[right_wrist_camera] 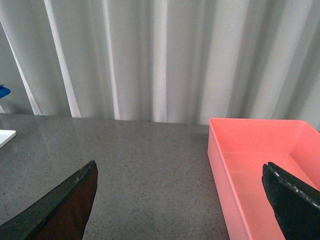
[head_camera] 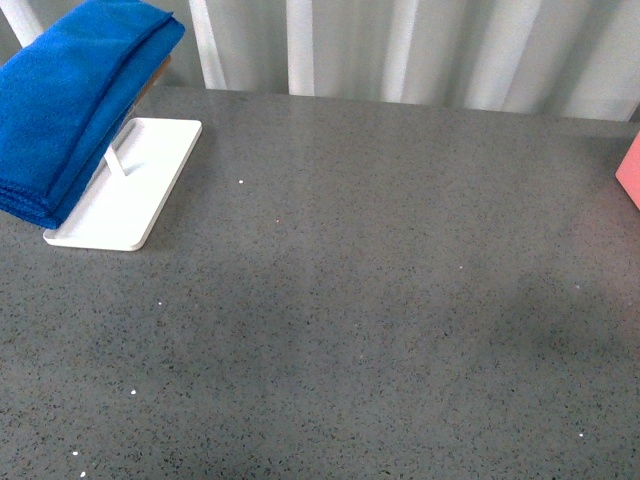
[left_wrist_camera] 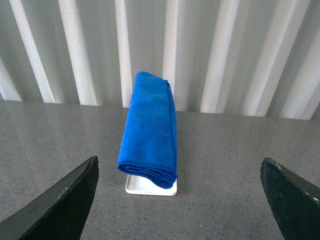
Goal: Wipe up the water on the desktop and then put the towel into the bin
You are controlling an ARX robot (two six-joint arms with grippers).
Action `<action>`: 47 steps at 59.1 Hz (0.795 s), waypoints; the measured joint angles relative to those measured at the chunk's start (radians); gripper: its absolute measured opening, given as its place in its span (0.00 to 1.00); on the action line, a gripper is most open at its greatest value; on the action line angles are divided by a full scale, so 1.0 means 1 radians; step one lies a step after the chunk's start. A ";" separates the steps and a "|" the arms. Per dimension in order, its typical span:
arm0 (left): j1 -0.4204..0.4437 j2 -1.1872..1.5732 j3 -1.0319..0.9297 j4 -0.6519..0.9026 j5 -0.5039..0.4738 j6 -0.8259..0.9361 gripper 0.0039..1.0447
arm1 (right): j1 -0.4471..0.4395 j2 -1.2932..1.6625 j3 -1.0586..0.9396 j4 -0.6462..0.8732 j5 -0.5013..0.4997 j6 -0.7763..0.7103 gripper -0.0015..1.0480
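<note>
The blue folded towel (head_camera: pixel 70 105) hangs over a rack on the white tray (head_camera: pixel 140 205) at the desktop's (head_camera: pixel 350 300) far left. In the left wrist view the towel (left_wrist_camera: pixel 149 130) lies straight ahead, beyond my open, empty left gripper (left_wrist_camera: pixel 180 200). The salmon-pink bin (head_camera: pixel 630 170) shows as a corner at the right edge. In the right wrist view the bin (right_wrist_camera: pixel 240 150) is empty, and my open right gripper (right_wrist_camera: pixel 180 200) faces its near left wall. Neither gripper shows in the front view. I see no water on the desktop.
A white pleated curtain (head_camera: pixel 400 50) runs behind the desktop's far edge. The tray's end (left_wrist_camera: pixel 150 186) pokes out under the towel. A sliver of blue (right_wrist_camera: pixel 4 91) and a white corner (right_wrist_camera: pixel 6 136) show in the right wrist view.
</note>
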 joint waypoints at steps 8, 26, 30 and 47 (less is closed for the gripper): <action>0.000 0.000 0.000 0.000 0.000 0.000 0.94 | 0.000 0.000 0.000 0.000 0.000 0.000 0.93; 0.000 0.000 0.000 0.000 0.000 0.000 0.94 | 0.000 0.000 0.000 0.000 0.000 0.000 0.93; 0.000 0.000 0.000 0.000 0.000 0.000 0.94 | 0.000 0.000 0.000 0.000 0.000 0.000 0.93; 0.000 0.000 0.000 0.000 0.000 0.000 0.94 | 0.000 0.000 0.000 0.000 0.000 0.000 0.93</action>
